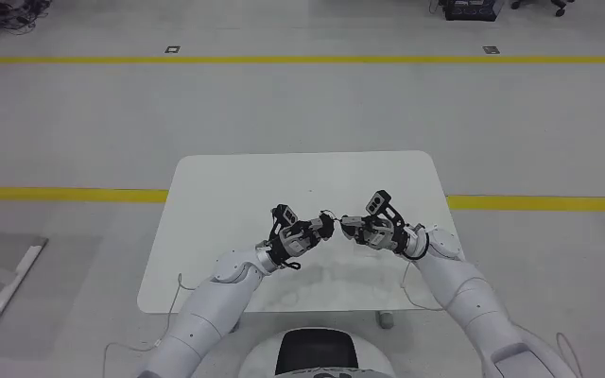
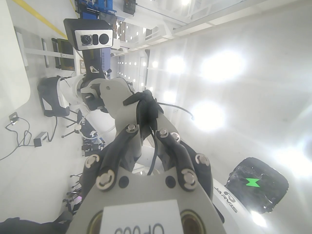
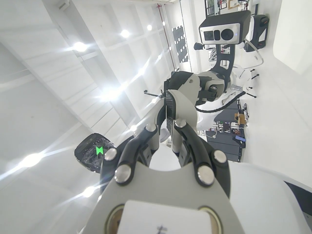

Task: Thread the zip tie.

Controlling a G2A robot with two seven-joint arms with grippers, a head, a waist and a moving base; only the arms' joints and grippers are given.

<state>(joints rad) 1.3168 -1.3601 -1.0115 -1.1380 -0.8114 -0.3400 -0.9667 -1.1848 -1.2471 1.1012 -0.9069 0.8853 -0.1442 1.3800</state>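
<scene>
Two robot arms are meeting tip to tip above the middle of a white table (image 1: pixel 284 184), near its front half, and both are raised off the surface. The left claw (image 1: pixel 322 227) is coming in from the robot's left side and the right claw (image 1: pixel 345 227) from its right, their fingertips almost touching each other. A thin black zip tie (image 2: pixel 175 106) is hanging in the air between them, well clear of the table.

In the left wrist view, the left claw (image 2: pixel 146 113) is clenching the zip tie: the strap is running up between its closed fingers and curving out beyond the tips in a loose arc. In the right wrist view, the right claw (image 3: pixel 167 103) is pressing its fingers together on the zip tie (image 3: pixel 152 94), whose slim end is sticking out sideways just past the pads. Each wrist camera is facing the opposite arm's claw close up.
</scene>
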